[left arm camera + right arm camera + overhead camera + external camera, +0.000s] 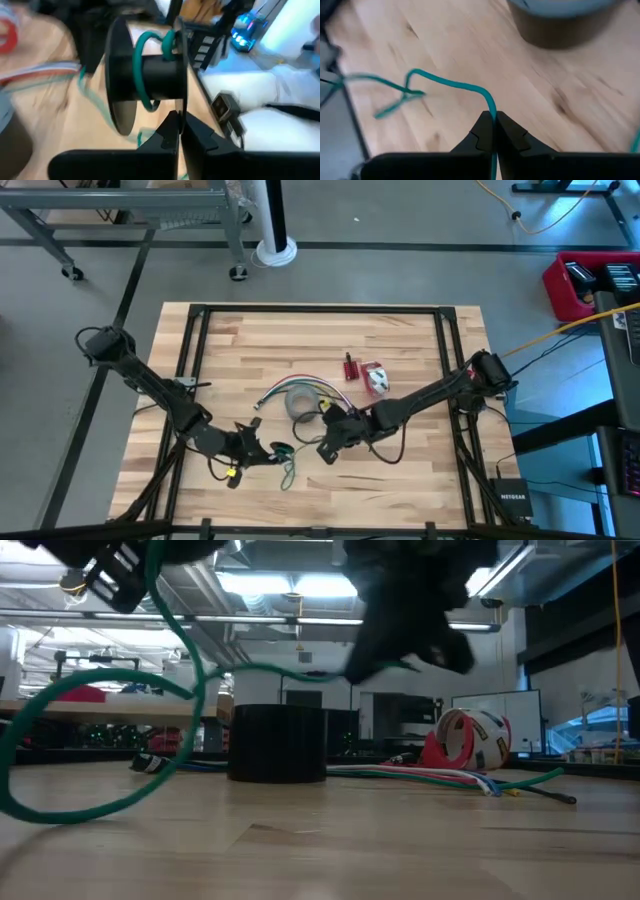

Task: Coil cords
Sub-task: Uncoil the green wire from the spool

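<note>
A thin green cord point(287, 455) runs between my two grippers at the table's near middle. A few turns of it are wound on the hub of a small black spool point(150, 75). My left gripper point(250, 444) is shut on that spool. My right gripper point(328, 445) is shut on the cord point(450, 85) farther along. In the low view a slack loop of the cord point(100, 740) sags from the grippers down to the tabletop. My left gripper pinches the rim of one thin flange of the spool point(181, 107) between its two fingers. The spool is lifted clear of the table, with its axis lying across the fingers. The green cord point(142, 65) circles the hub. My right gripper pinches a single strand of the green cord point(493, 114) between its fingertips. It comes from above, slanting down toward the table. The cord leaves the fingers in a bend and trails off slack over the wood.
A grey tape roll point(300, 402) stands just behind the grippers, with a bundle of coloured cords point(300, 388) lying beside it. A red-and-white tape roll point(375, 377) and a small red piece point(350, 365) lie farther back. The black frame point(190, 350) borders the tabletop.
</note>
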{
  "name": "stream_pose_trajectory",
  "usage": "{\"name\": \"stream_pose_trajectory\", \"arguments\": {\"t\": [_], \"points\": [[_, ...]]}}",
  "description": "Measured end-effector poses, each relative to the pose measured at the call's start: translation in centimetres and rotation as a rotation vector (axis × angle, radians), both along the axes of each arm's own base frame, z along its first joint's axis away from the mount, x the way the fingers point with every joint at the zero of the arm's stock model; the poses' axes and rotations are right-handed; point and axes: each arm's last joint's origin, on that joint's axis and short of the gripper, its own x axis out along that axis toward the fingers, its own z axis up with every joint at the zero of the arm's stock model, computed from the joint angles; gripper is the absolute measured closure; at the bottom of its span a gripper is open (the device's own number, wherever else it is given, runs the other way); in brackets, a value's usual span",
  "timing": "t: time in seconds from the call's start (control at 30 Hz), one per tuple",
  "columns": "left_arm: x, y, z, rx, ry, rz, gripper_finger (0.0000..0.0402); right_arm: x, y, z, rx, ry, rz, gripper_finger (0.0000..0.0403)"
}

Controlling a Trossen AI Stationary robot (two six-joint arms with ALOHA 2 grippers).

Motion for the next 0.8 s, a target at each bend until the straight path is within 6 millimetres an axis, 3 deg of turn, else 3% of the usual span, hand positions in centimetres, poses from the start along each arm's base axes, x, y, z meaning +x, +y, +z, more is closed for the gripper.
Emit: {"name": "stream_pose_trajectory", "arguments": {"t": [0.43, 0.63, 0.8], "points": [[-3.9, 2.0, 0.7, -0.220, 0.366, 0.004, 0.0401, -2.7, 0.7, -1.2, -0.086, 0.233, -0.056, 0.0396], [-5.6, 2.4, 1.1, -0.488, 0.656, -0.069, 0.0401, -3.4, 0.2, -1.0, -0.165, 0.274, -0.086, 0.0396], [-6.3, 2.5, 1.9, -0.682, 0.800, -0.097, 0.0401, -4.1, -0.4, -0.5, -0.272, 0.290, -0.124, 0.0396]]}}
